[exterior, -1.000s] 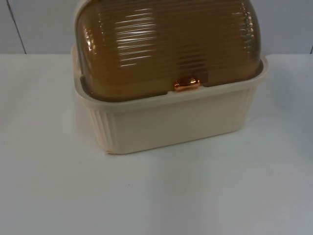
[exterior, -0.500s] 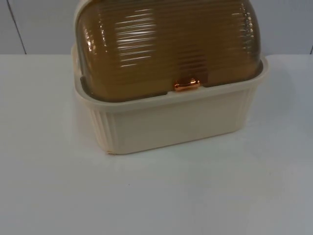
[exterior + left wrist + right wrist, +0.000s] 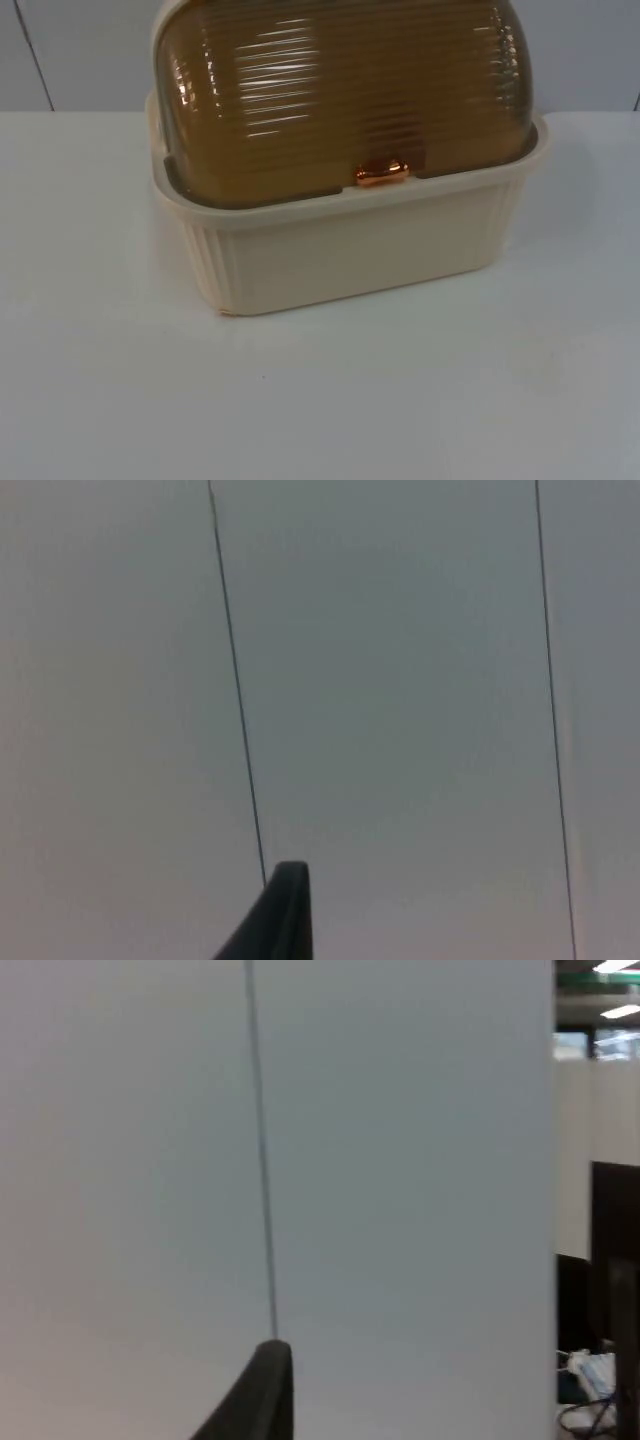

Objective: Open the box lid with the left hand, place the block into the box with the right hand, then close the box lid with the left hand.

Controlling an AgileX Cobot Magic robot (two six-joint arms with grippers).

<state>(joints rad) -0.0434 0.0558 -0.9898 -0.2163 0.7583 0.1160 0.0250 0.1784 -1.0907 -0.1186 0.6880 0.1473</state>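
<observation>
- Cream ribbed box sits on white table, at the far side by grey partition wall
- Amber see-thru domed lid is down on the box; copper handle at lid's front edge, just above the rim
- Left gripper: one black fingertip seen, facing the partition wall; can't tell jaw state, nothing seen held
- Right gripper: same, one fingertip vs the wall; jaw state can't tell
</observation>
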